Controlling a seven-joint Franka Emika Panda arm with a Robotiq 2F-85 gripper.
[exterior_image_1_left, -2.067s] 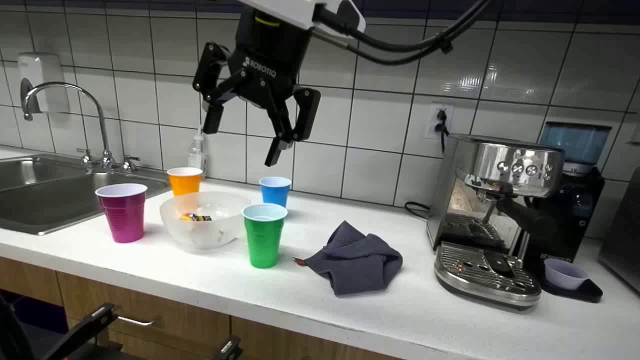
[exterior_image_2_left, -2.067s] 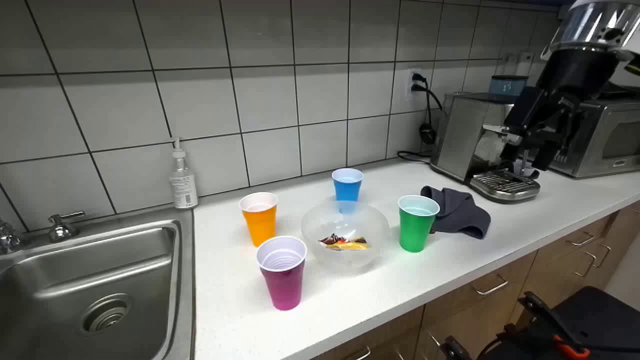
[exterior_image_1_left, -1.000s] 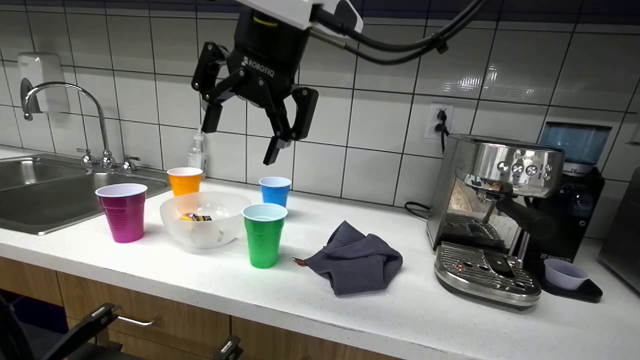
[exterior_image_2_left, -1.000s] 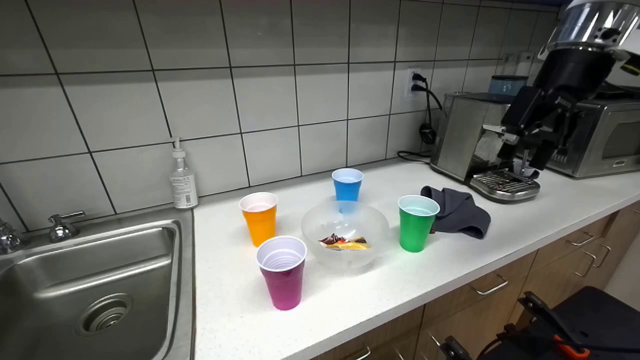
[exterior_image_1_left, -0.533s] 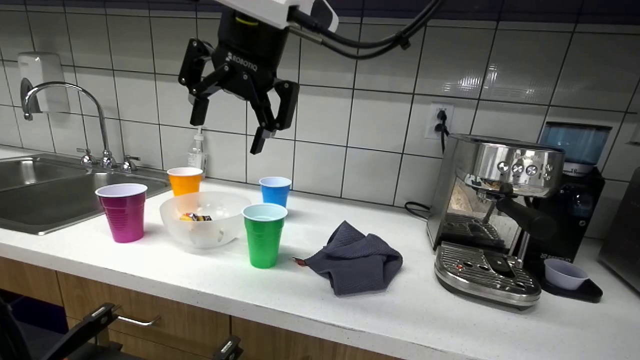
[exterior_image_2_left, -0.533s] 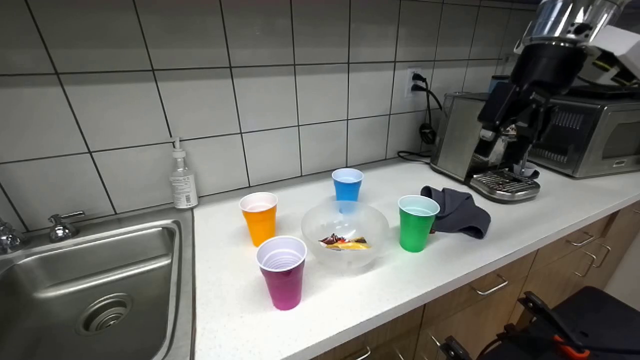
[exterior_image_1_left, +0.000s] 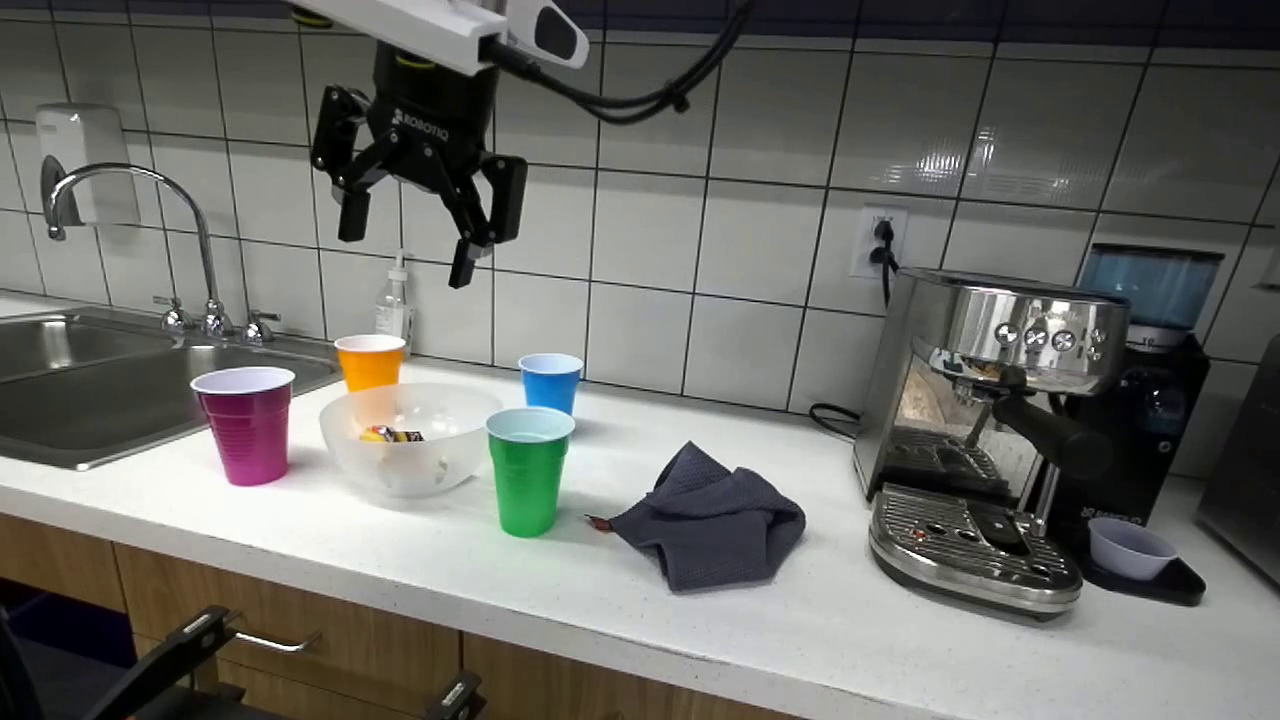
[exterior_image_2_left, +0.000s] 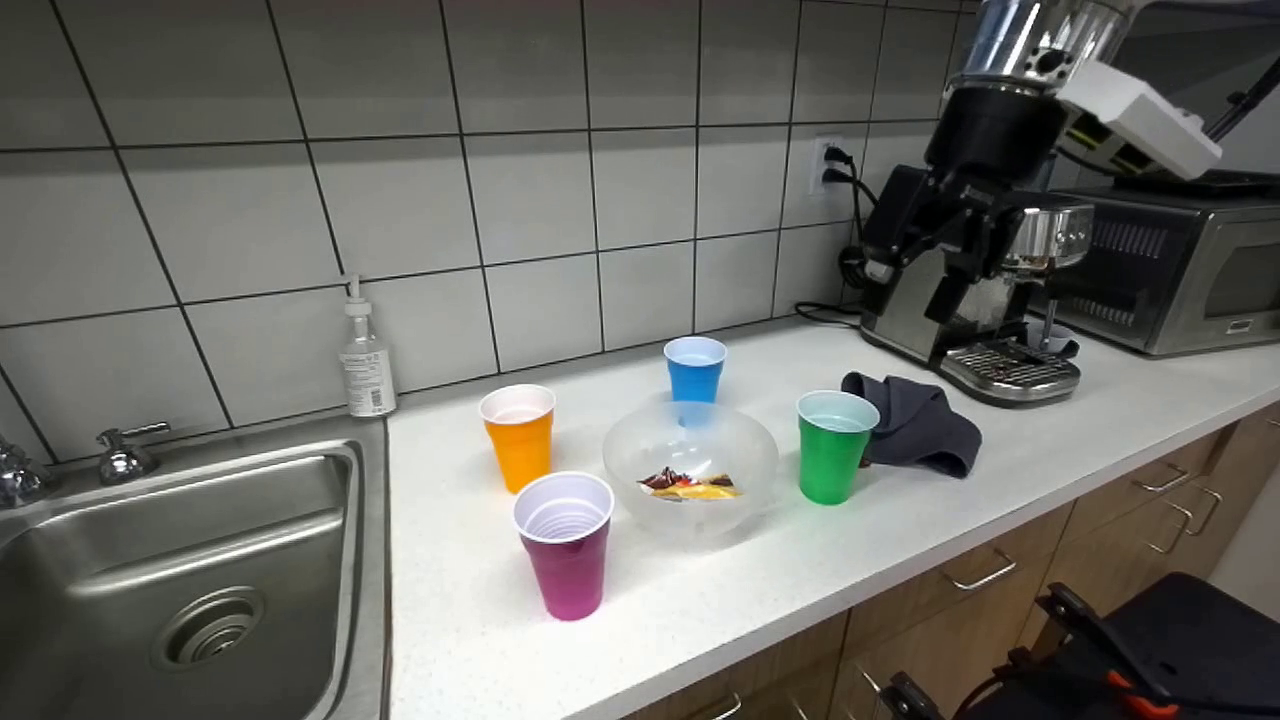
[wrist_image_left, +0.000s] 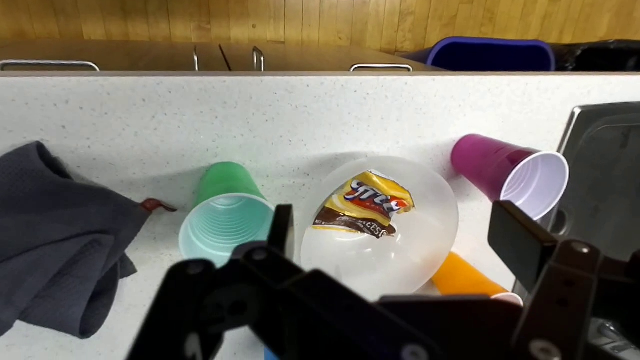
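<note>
High above the counter, my gripper (exterior_image_1_left: 408, 250) stands open and touches nothing. In the wrist view its black fingers (wrist_image_left: 520, 240) are spread wide, with a frosted bowl (wrist_image_left: 425, 220) visible below between them. The bowl holds a crumpled yellow and brown snack wrapper (wrist_image_left: 365, 202), seen also in both exterior views. Around the bowl stand a green cup (exterior_image_1_left: 527, 485), a purple cup (exterior_image_1_left: 245, 430), an orange cup (exterior_image_2_left: 520, 450) and a blue cup (exterior_image_2_left: 694, 372), all upright. The gripper's own body hides most of the blue cup in the wrist view.
A dark grey cloth (exterior_image_1_left: 715, 525) lies right of the green cup, a small red tip poking out. Beyond are an espresso machine (exterior_image_1_left: 990, 330) and a microwave (exterior_image_2_left: 1190, 270). The sink (exterior_image_2_left: 365, 560) borders the left side, near a soap bottle (exterior_image_2_left: 368, 370).
The arm holds nearly still at first, then moves left in both exterior views, rising slightly in one of them. Its jaws stay open. Cups, bowl and cloth keep their places.
</note>
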